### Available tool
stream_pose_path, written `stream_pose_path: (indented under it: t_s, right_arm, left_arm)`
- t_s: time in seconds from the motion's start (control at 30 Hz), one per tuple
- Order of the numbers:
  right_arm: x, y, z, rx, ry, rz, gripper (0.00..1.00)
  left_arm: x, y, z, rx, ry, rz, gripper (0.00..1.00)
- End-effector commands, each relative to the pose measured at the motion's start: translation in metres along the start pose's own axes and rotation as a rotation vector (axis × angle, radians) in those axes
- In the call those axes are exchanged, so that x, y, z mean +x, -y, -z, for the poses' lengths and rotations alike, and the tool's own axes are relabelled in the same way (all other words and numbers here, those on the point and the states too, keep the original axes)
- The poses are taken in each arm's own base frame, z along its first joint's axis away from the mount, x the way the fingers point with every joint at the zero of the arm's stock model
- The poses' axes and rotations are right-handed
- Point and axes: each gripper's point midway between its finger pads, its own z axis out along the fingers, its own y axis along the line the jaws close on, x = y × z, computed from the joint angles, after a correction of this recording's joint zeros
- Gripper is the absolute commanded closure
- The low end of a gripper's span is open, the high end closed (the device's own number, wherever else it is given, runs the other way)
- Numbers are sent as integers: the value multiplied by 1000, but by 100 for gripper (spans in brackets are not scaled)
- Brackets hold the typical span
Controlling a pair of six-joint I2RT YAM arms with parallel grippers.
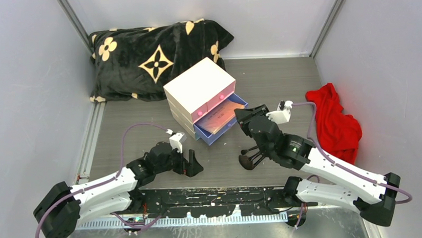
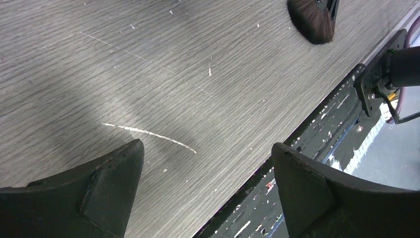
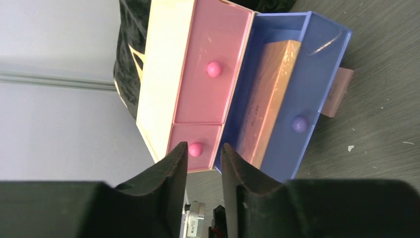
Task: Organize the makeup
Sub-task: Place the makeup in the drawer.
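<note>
While the palette (image 1: 219, 117) lies in the blue drawer (image 1: 216, 137) pulled out of the cream box (image 1: 197, 85), the brushes (image 1: 246, 161) lie on the bench (image 1: 281, 79) under the right arm.

Left wrist: the left end effector (image 2: 207, 146) is released and empty, with a brush head (image 2: 312, 20) beyond it.

Right wrist: the right end effector (image 3: 203, 146) is narrowly parted, grasping nothing, and faces the drawers.

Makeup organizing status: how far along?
Done: the palette lies in the open blue drawer. In hand: nothing. The left gripper has its jaws wide apart over the table. The right gripper has its jaws narrowly apart and empty, facing the pink drawers. Left: black brushes lie loose on the table, and the blue drawer is not yet shut.
</note>
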Motion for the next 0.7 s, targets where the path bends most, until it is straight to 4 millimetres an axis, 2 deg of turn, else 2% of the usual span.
stream_pose_path:
  t_s: [0.0, 0.07, 0.13, 0.23, 0.43, 0.67]
  right_arm:
    - [1, 21, 1, 19, -6, 63, 69]
    - [4, 32, 1, 39, -20, 101, 78]
    - [5, 45, 2, 65, -24, 130, 91]
    - [7, 55, 1, 71, -25, 150, 97]
    - [14, 47, -9, 60, -27, 274, 99]
    - [32, 40, -29, 52, -63, 342, 99]
  left_arm:
    - [-26, 13, -3, 33, 68, -21, 0]
    - [-27, 14, -3, 32, 67, -23, 0]
    - [-29, 14, -3, 27, 69, -26, 0]
    - [-33, 15, -2, 27, 74, -28, 0]
    - [-33, 15, -4, 25, 64, -30, 0]
    - [-31, 11, -6, 12, 62, -27, 0]
